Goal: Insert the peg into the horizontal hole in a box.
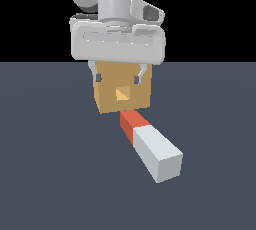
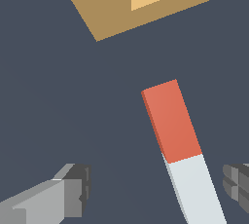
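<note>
my arm's white-grey wrist housing (image 1: 117, 29) fills the upper part of the exterior view, above the dark grey desk (image 1: 50, 174). my end effector (image 1: 118, 78) hangs in front of the tan-orange box (image 1: 107, 99) in that view, its fingers spread wide and holding nothing; in the wrist view one finger (image 2: 73, 191) and the other (image 2: 238, 181) stand well apart, the pale part of the peg lying between them but nearer the second, untouched so far as can be seen. the box rests on the desk, its face turned toward the exterior camera. the peg (image 1: 150, 146) lies flat on the desk in front of the box, skewed toward the exterior view's right, its red-orange end (image 2: 170, 121) nearest the box and apart from it in the wrist view, its grey-white part (image 1: 157, 154) pointing away. the hole (image 1: 122, 94), a small square opening, sits at the centre of the box's face, unoccupied.
</note>
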Motion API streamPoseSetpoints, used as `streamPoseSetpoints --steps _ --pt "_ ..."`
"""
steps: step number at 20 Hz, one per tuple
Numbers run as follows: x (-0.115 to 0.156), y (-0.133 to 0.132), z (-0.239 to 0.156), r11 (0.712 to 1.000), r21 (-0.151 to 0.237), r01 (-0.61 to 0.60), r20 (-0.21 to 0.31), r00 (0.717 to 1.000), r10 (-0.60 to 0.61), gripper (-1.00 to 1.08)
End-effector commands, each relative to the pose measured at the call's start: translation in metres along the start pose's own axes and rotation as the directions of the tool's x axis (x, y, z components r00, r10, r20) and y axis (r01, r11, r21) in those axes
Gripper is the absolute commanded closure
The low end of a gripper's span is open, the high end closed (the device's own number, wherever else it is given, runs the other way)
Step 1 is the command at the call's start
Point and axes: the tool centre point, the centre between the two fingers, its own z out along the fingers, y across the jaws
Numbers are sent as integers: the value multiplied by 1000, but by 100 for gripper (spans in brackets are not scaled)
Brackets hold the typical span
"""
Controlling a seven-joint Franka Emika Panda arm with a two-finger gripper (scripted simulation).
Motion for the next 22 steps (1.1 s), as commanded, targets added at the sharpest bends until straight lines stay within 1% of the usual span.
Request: streamPoseSetpoints --steps 1,6,11,17,22 --pt "0 0 0 1000 0 0 0 1000 0 -92" --pt "-4 2 3 1000 -2 12 0 1000 -12 -92" --pt "-14 9 12 999 -9 48 2 999 -48 -92" --pt "-35 24 31 992 -22 124 5 992 -124 -92" --pt "-57 44 51 978 -36 206 10 978 -206 -92"
